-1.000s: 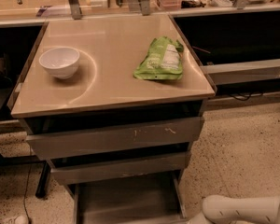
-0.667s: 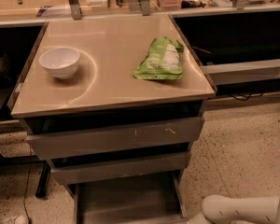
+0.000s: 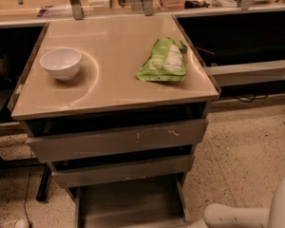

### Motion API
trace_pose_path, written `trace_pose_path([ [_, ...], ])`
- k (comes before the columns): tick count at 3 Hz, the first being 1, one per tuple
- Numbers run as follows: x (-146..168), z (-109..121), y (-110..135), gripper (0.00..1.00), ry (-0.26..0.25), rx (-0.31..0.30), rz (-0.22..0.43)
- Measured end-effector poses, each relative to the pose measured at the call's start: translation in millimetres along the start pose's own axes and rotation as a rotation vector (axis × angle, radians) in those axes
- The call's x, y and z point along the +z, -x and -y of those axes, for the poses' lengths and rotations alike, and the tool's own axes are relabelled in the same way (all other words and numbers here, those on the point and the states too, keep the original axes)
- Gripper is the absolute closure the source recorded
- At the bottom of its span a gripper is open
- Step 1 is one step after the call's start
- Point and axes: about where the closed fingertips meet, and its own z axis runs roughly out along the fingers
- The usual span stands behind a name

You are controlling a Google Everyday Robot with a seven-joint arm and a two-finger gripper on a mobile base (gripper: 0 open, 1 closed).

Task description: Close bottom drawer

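The bottom drawer [image 3: 128, 201] is the lowest and narrowest of the cabinet's three. It stands pulled out toward me, and its flat shallow grey tray shows at the bottom edge of the camera view. A white arm segment [image 3: 235, 216] reaches in from the bottom right corner, ending just right of the drawer's front corner. My gripper is beyond the bottom edge of the frame and does not show.
Above it are the mid-width grey drawer front [image 3: 121, 171] and the widest front with white scratch marks [image 3: 118, 141], both slightly out. On the beige cabinet top [image 3: 109, 94] sit a white bowl [image 3: 61, 63] and a green bag [image 3: 164, 61]. Speckled floor lies to the right [image 3: 247, 146].
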Motion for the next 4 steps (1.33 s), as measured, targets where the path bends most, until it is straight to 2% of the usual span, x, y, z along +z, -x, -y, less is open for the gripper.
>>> trace_pose_path([
  [2,27,38,25,1.00,0.003,0.072,0.081],
  [4,36,57,49,1.00,0.003,0.080,0.124],
])
